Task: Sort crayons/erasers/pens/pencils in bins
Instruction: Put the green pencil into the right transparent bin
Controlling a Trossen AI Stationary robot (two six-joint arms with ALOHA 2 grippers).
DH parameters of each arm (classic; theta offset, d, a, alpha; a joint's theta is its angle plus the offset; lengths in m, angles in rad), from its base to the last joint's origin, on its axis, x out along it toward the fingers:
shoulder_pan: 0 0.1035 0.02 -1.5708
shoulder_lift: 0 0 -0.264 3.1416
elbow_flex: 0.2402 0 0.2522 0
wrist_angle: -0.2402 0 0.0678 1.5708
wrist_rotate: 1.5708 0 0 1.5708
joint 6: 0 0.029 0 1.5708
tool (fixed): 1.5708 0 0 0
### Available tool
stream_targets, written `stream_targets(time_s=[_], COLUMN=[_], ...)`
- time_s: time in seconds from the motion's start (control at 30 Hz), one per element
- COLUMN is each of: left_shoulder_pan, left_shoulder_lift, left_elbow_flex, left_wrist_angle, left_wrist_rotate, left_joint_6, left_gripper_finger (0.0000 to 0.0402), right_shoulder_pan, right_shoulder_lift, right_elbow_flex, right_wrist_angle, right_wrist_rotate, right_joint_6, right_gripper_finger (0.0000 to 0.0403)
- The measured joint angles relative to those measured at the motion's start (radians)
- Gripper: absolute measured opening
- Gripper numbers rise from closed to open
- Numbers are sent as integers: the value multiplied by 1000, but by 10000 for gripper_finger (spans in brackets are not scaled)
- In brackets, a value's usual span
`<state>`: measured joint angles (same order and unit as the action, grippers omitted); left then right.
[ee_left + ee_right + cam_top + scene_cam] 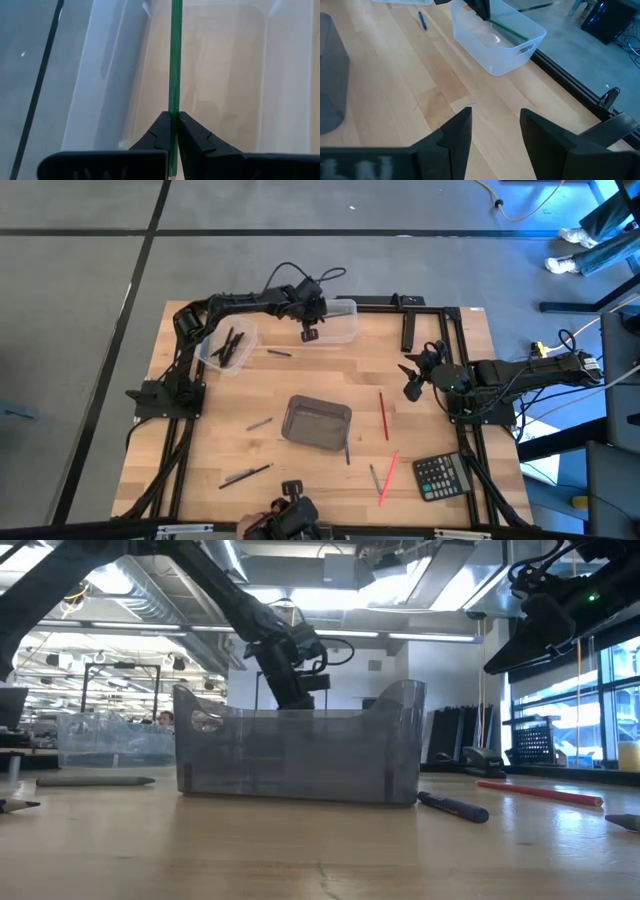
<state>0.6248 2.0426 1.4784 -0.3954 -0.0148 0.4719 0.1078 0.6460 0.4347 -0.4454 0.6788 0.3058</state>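
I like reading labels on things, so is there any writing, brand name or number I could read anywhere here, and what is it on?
None can be read.
Calculator: its keys show only as light dots, too small to read.
Clear tub, grey tub, the green stick in the left gripper: no writing visible.

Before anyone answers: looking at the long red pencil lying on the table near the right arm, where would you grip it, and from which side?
Grip the red pencil around its middle, coming straight down from above. It lies flat on bare wood with clear space on both long sides, so the open right gripper could straddle it crosswise; a mid-length hold should keep it from tipping.
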Motion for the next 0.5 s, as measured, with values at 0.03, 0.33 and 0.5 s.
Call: stream_targets(time_s=[0.03, 0.33, 0.5], left_shoulder_pan=[3, 19, 18], left_shoulder_lift=[0, 0, 0], left_elbow_flex=[0, 0, 0], left_wrist_angle=[0, 7, 10], left_wrist_rotate=[0, -2, -2], left_joint_6=[-1, -63, -77], left_gripper_finger=[11, 11, 13], right_shoulder_pan=[0, 0, 0], right_shoulder_lift=[0, 0, 0], right_elbow_flex=[0, 0, 0], right_wrist_angle=[0, 0, 0], right_wrist_rotate=[0, 0, 0], right_joint_6=[0, 1, 3], right_gripper_finger=[171, 171, 171])
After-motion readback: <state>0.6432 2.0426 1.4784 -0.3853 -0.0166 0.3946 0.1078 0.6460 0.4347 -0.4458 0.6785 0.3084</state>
